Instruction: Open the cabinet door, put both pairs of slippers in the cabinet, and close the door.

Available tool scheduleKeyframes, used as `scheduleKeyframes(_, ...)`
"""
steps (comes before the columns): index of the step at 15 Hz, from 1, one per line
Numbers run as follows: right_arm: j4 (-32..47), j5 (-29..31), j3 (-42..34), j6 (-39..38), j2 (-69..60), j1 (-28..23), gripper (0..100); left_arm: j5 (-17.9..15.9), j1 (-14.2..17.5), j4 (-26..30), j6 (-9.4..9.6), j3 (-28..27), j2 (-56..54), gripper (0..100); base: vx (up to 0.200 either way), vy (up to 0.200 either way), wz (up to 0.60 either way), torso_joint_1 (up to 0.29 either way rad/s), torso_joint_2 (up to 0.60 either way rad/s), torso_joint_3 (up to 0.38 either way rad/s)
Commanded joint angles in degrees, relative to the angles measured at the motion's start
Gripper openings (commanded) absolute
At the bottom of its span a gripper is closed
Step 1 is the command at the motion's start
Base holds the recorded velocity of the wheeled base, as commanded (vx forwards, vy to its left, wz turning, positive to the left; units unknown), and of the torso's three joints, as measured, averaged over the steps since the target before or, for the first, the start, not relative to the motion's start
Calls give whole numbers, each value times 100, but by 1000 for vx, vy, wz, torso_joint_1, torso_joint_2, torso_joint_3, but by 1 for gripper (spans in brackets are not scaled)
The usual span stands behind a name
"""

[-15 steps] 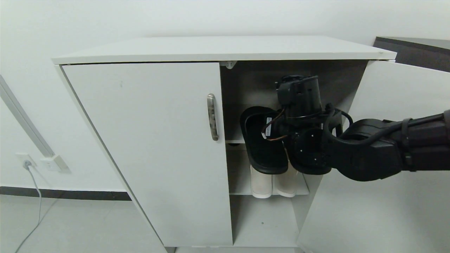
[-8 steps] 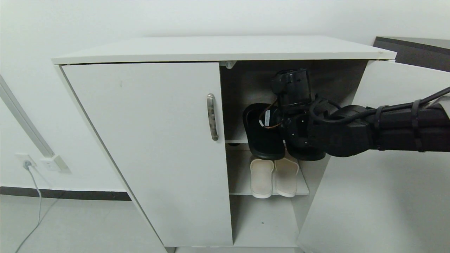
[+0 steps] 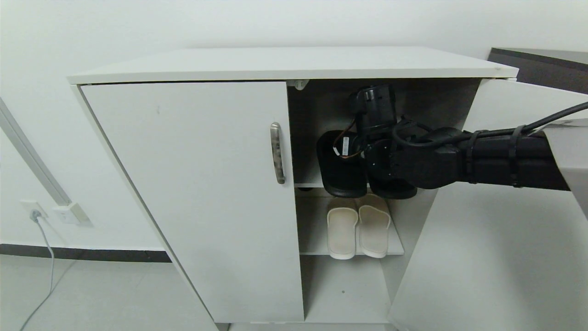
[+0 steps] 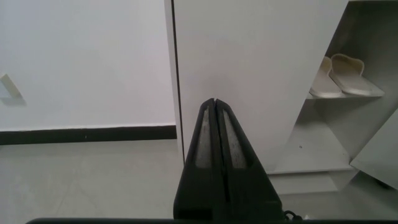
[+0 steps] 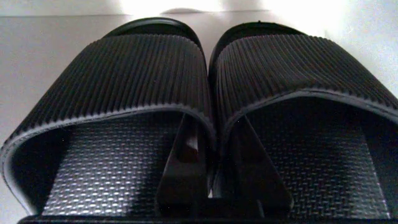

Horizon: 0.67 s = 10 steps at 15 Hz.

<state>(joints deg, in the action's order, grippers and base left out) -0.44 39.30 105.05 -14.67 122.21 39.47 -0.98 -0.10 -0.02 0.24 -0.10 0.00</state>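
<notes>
The right pincer (image 5: 214, 158), clamped on the black slippers (image 3: 342, 168), has carried them farther into the cabinet (image 3: 285, 64), over the shelf (image 3: 304, 185) above the white slippers (image 3: 358, 225). Release looks due next, then closing the right door (image 3: 482, 230). The left pincer (image 4: 215, 124) hangs pressed together.

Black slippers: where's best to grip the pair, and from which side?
Pinch the touching inner walls of the black slippers together, entering from the open heel end under the straps; lying side by side, one pinch carries both, as the right tool shows.
</notes>
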Motion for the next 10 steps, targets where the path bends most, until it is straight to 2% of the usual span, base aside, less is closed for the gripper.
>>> scheduleKeyframes(1,-18,-2,16,-1,75,-27,0,1,1,2,2,1,0,0,0,0,0,0,0,0)
scheduleKeyframes(10,-26,-2,-10,-36,154,-27,0,1,1,2,2,1,9,0,0,0,0,0,0,0)
